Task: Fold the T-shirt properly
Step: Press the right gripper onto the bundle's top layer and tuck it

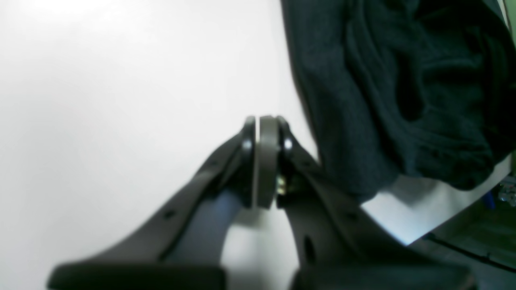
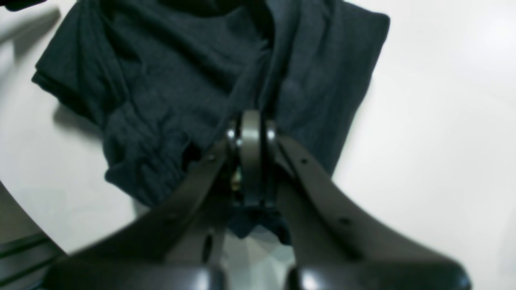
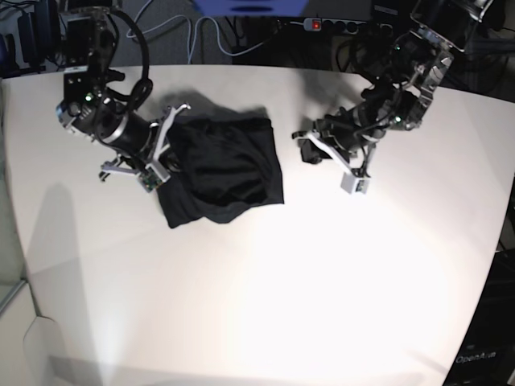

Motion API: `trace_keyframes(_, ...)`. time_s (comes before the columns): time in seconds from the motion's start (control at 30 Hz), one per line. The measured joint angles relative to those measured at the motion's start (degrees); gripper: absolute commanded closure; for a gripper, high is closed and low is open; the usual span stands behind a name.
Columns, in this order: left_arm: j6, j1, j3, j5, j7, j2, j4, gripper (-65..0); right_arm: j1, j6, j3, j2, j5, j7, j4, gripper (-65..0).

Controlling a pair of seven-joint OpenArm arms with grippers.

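Observation:
The black T-shirt (image 3: 228, 167) lies bunched in a rough rectangle on the white table (image 3: 265, 289), left of centre. My right gripper (image 3: 171, 154) is at the shirt's left edge. In the right wrist view my right gripper (image 2: 251, 117) is shut over the shirt (image 2: 161, 80), and a taut ridge of fabric runs up to its tips. My left gripper (image 3: 310, 153) is a little to the right of the shirt, apart from it. In the left wrist view my left gripper (image 1: 264, 123) is shut and empty above bare table, with the shirt (image 1: 387, 92) to its upper right.
A power strip (image 3: 326, 25) and cables lie behind the table's far edge. The table's edge shows at the lower right of the left wrist view (image 1: 463, 215) and at the lower left of the right wrist view (image 2: 28, 229).

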Motion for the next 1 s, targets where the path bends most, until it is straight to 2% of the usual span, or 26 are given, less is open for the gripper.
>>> trace_keyframes(0.2,0.0,1.3,0.0,-0.5,0.0,-1.7,0.0,-1.4,0.0,0.0,-1.2,-1.4,-0.1,0.0,0.0,-0.6)
trace_keyframes(0.4,0.0,1.8,-0.2,-0.6,-0.4,-3.3,0.0,-1.4,2.9,0.0,-10.6,-1.5,0.1,0.5,0.0,-0.6)
trace_keyframes(0.63,0.0,5.0,-5.7,-0.6,-0.2,-3.5,0.1,-1.4,5.0,0.0,-21.1,-2.8,-0.1,0.0,0.0,-0.4)
trace_keyframes(0.73,0.0,5.9,-6.9,-0.2,-0.2,-3.7,0.2,-1.4,5.7,0.0,-23.7,-2.8,-0.1,0.2,0.0,-0.1)
trace_keyframes(1.0,-0.2,6.1,-6.9,-0.6,-0.2,-4.4,0.4,-1.4,7.4,0.0,-24.5,-2.8,0.0,0.5,-5.2,-1.5)
